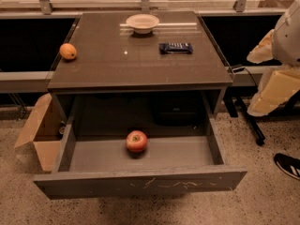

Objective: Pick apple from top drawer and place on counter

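Observation:
The apple (136, 141), red with yellowish patches, lies in the middle of the open top drawer (140, 184), a wide grey drawer pulled out toward me with pale scratches on its front panel. Above it is the counter (140, 60), a dark brown glossy top. My gripper (250, 84) is at the right edge of the view, level with the counter's right side and well apart from the apple. Its two pale yellowish fingers (274, 90) stand spread apart with nothing between them.
On the counter stand a white bowl (142, 22) at the back, a dark snack bar (176, 47) to its right and a small orange fruit (68, 51) at the left edge. An open cardboard box (40, 135) sits on the floor left of the cabinet. A shoe (288, 165) shows at the right.

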`<state>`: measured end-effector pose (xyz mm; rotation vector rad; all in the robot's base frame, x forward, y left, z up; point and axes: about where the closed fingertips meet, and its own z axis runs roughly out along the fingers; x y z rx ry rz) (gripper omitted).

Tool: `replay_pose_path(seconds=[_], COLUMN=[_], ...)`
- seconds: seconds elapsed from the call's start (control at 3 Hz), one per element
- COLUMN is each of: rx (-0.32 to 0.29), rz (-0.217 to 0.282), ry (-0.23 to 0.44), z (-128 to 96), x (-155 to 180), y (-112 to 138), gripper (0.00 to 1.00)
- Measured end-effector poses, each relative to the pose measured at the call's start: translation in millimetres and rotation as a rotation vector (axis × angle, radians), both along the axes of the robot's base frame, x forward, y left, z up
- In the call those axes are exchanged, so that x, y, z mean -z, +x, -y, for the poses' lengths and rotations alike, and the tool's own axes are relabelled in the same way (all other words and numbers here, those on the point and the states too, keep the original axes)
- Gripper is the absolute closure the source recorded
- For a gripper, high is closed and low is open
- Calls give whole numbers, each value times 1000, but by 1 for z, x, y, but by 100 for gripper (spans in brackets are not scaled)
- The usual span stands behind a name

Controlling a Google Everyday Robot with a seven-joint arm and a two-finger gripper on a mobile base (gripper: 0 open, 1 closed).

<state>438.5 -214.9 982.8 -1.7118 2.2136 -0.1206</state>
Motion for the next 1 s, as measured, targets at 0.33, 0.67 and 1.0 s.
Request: replay_pose_path(seconds=[0.33, 0.67, 1.0], rx=[0, 0, -48], rz=[0, 0, 2], ry=[0, 0, 66], z=[0, 0, -17], x=[0, 0, 23], y=[0, 0, 10], gripper=[26, 9, 0])
